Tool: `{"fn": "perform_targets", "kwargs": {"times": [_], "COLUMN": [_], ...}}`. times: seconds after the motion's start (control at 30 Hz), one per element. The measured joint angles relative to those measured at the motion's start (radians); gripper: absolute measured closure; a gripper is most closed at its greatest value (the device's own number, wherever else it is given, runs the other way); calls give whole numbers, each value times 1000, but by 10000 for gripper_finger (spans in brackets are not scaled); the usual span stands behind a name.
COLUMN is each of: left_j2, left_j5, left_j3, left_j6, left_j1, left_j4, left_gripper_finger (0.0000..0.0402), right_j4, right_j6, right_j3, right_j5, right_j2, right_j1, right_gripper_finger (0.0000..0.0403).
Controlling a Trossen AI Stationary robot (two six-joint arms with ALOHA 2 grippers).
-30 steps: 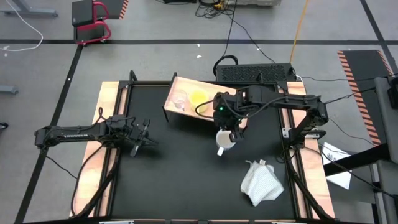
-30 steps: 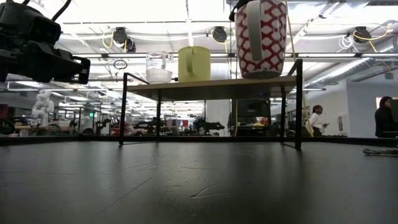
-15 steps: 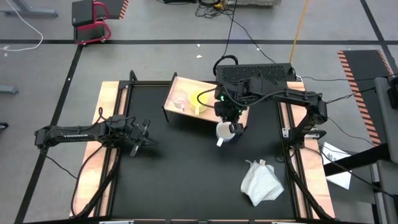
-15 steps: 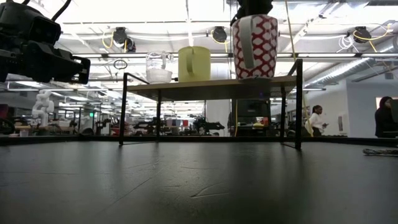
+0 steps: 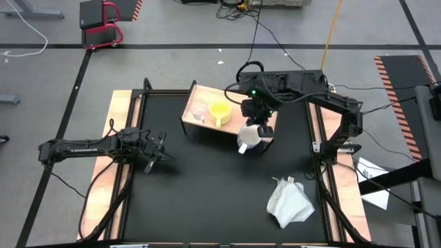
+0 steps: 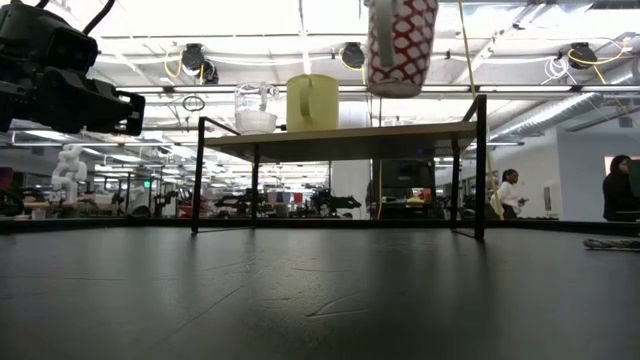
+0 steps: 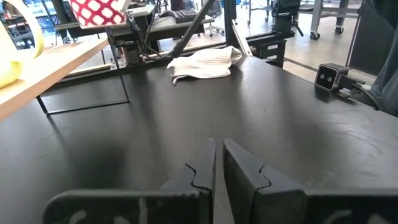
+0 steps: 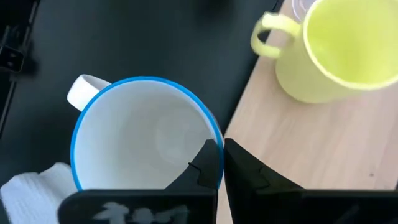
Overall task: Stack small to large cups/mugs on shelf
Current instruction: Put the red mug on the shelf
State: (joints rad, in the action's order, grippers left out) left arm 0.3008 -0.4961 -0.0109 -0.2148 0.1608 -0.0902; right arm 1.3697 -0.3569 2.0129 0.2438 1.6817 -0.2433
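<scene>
The wooden shelf [image 5: 207,120] stands at the table's far middle on dark legs [image 6: 198,175]. On it stand a clear glass cup [image 6: 255,108] and a yellow mug [image 6: 312,102], which also shows in the right wrist view [image 8: 336,50]. My right gripper [image 8: 222,163] is shut on a white mug with a red pattern [image 6: 400,45], held above the level of the shelf top, by the shelf's near right part [image 8: 298,155]. My left gripper [image 7: 217,149] is shut and empty, over the table's left part [image 5: 157,150]. My right gripper holds the patterned mug by its blue-edged rim [image 8: 219,144], on the side away from the handle [image 8: 84,90]. One finger [image 8: 206,163] is inside the mug and one outside. The fingers come from above. The mug hangs mouth up, slightly tilted, clear of shelf and table.
A crumpled white cloth [image 5: 289,203] lies on the table's near right part. A small camera block [image 7: 329,78] sits at the table's near edge. Pale wooden strips [image 5: 120,138] run along both table sides. People show in the room behind [image 6: 620,185].
My right gripper has gone up and toward the table's far edge, over the shelf's near right part, still shut on the patterned mug. The mug has risen from about shelf-top height to well above it.
</scene>
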Motion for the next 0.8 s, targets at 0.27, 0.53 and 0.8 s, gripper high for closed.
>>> {"fn": "perform_targets", "kwargs": {"times": [0.27,0.53,0.8], "left_j2": [0,0,0], "left_j5": [0,0,0], "left_j3": [0,0,0], "left_j6": [-6,-13,-13], "left_j1": [0,0,0], "left_j4": [1,4,5], "left_gripper_finger": [369,369,369], "right_j4": [68,69,49], "right_j6": [-3,-22,-48], "right_j3": [34,34,34], "right_j5": [-2,-4,-7], "right_j2": [-1,0,8], "right_j1": [-43,-92,-133], "right_gripper_finger": [403,403,403]}}
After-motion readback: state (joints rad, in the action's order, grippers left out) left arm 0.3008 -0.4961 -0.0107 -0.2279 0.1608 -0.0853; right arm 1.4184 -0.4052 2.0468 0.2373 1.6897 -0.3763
